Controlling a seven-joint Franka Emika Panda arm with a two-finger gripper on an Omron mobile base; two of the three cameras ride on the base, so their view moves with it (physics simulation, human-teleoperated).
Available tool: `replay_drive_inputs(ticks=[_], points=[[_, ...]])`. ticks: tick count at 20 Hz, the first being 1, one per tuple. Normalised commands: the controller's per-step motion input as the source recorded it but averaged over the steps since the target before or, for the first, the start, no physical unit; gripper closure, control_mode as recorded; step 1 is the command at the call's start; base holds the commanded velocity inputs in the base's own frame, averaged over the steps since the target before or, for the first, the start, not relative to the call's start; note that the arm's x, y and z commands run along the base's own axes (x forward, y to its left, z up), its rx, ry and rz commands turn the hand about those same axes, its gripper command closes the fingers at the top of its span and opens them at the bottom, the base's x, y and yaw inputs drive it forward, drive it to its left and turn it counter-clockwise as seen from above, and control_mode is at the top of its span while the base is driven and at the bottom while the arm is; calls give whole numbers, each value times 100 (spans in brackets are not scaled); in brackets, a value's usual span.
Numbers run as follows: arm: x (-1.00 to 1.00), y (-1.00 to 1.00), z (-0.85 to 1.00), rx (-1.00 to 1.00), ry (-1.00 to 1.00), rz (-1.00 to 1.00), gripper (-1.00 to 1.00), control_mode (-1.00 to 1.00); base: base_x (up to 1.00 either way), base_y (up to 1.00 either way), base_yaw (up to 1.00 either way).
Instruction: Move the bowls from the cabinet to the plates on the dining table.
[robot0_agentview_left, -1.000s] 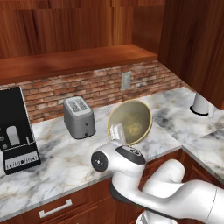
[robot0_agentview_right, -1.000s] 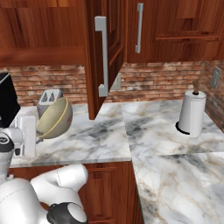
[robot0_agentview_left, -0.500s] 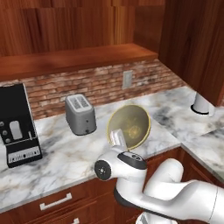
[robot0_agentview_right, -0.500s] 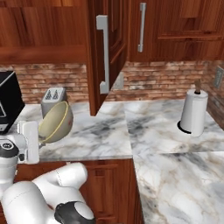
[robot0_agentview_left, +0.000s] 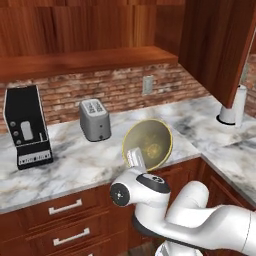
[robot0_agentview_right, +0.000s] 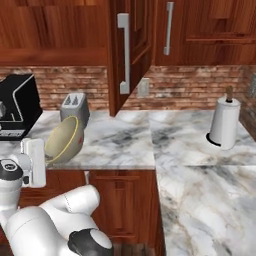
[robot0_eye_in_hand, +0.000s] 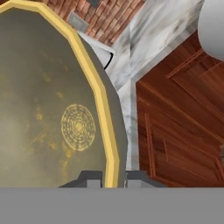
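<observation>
- My jaws (robot0_eye_in_hand: 110, 177) are closed on the yellow rim of the tan bowl (robot0_agentview_left: 148, 145), one finger inside and one outside, so the grip is narrow and on a thin edge.
- The bowl hangs on its side above the near edge of the desk (robot0_agentview_left: 75, 165), its opening turned to the near side, in front of the toaster (robot0_agentview_left: 95, 120) and right of the black coffee machine (robot0_agentview_left: 26, 127).
- The cabinet (robot0_agentview_right: 131, 45) stands open on the far right, with its door (robot0_agentview_right: 125, 55) swung out over the desk.
- I judge the step in hand is to carry this bowl away to the dining table; I do not see the table or the plates here.
- A rim grip can let the bowl turn, so I would move slowly and avoid sudden wrist rotation.
- I would keep the bowl clear of the toaster and of the open door while the arm swings.
- Before the release I would turn the bowl upright, with its bottom down, and lower it to the middle of a plate.
- I would open the jaws only when the bowl rests on the plate.
</observation>
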Motion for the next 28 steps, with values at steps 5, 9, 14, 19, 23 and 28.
replay_drive_inputs(ticks=[5,9,14,19,23,28], points=[[0,0,0,0,0,0,100,100,-41,13,14],[0,0,0,0,0,0,100,100,-45,29,16],[0,0,0,0,0,0,100,100,-49,51,25],[0,0,0,0,0,0,100,100,-40,70,31],[0,0,0,0,0,0,100,100,-40,76,35],[0,0,0,0,0,0,100,100,-32,79,34]])
